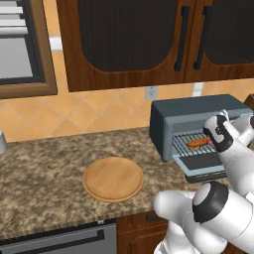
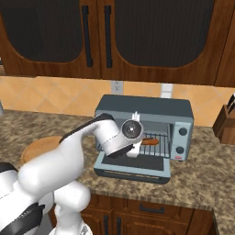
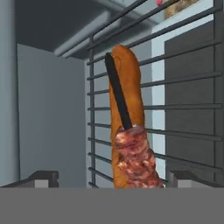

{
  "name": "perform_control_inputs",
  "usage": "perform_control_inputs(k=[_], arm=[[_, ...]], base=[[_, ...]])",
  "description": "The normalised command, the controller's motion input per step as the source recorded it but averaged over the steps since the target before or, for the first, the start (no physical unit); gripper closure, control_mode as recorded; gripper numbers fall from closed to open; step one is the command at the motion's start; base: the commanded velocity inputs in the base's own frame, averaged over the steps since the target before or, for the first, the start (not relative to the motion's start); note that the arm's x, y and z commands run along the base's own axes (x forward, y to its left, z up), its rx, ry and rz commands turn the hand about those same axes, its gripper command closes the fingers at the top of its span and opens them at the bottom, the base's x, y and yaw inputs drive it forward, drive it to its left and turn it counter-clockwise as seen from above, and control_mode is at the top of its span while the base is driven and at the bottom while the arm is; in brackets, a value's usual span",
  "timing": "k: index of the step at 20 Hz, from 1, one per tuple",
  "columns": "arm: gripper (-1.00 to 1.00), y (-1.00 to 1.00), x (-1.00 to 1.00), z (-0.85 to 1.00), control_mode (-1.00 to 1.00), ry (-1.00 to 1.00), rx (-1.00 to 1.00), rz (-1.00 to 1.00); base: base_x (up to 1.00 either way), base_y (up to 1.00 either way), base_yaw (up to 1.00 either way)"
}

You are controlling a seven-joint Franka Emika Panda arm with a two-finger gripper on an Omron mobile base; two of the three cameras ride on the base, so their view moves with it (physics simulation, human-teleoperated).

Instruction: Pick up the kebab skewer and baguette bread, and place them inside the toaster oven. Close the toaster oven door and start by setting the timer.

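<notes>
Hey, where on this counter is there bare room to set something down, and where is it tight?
Bare granite counter lies left of the round wooden board, back to the tiled wall. Another patch lies between the toaster oven and the knife block. Crowded: the rack holding the baguette bread and kebab skewer, and the lowered toaster oven door.

Left base view looks from behind the arm, on its left, forward and down over the counter (image 1: 44,168); the toaster oven (image 1: 188,111) is at the right side. Right base view looks from behind-right, with the oven (image 2: 137,108) near the centre. Both share oven, counter and cabinets (image 2: 114,36). Hand view is very close, looking into the oven along the wire rack (image 3: 183,109).
</notes>
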Motion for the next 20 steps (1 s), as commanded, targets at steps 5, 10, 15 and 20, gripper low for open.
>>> perform_control_inputs(k=[5, 10, 15, 20], arm=[[-1.0, -0.25, -0.44, 0.1, -1.0, 0.0, 0.04, 0.0], [-1.0, -0.17, -0.56, -0.04, -1.0, 0.05, 0.04, 0.0], [-1.0, -0.08, -0.19, -0.01, -1.0, 0.08, 0.03, 0.01], [-1.0, -0.09, -0.17, -0.03, -1.0, 0.0, -0.04, 0.38]], base=[[0.0, 0.0, 0.0], [0.0, 0.0, 0.0], [0.0, 0.0, 0.0], [0.0, 0.0, 0.0]])
